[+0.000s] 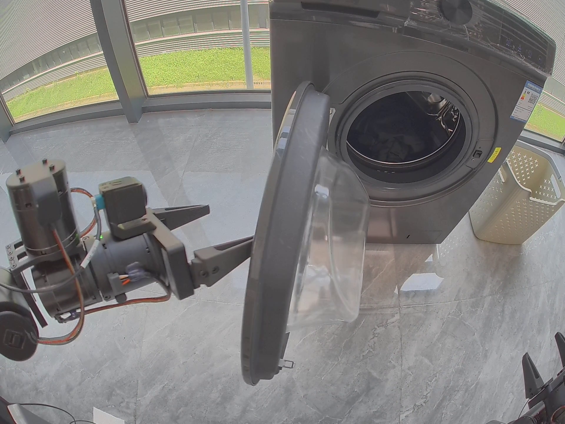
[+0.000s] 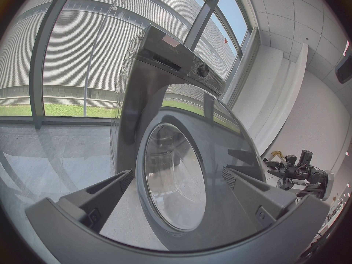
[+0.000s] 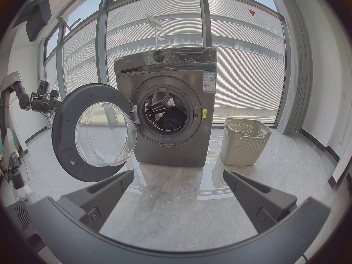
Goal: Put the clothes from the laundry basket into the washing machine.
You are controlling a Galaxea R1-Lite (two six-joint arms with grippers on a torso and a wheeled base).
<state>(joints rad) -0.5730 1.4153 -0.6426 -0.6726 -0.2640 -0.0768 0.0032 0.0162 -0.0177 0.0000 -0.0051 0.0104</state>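
Observation:
The grey washing machine (image 1: 406, 48) stands with its round door (image 1: 282, 237) swung wide open. Dark clothes (image 3: 172, 118) lie inside the drum (image 1: 403, 131). The cream laundry basket (image 1: 521, 198) sits on the floor just right of the machine, and no clothes show above its rim (image 3: 244, 122). My left gripper (image 1: 229, 226) is open on the outer side of the door, its lower finger (image 1: 235, 248) reaching the door's outer face. The door glass (image 2: 176, 176) is close in front of that gripper (image 2: 178, 173). My right gripper (image 3: 178, 175) is open and holds nothing, low at the near right (image 1: 544, 363), well back from the machine.
Glossy grey floor tiles (image 1: 441, 337) spread between me and the machine. Tall windows (image 1: 194, 30) with grey frames run behind and to the left of it. A white wall (image 3: 330, 92) and a curtain (image 3: 299, 66) close off the right side beyond the basket.

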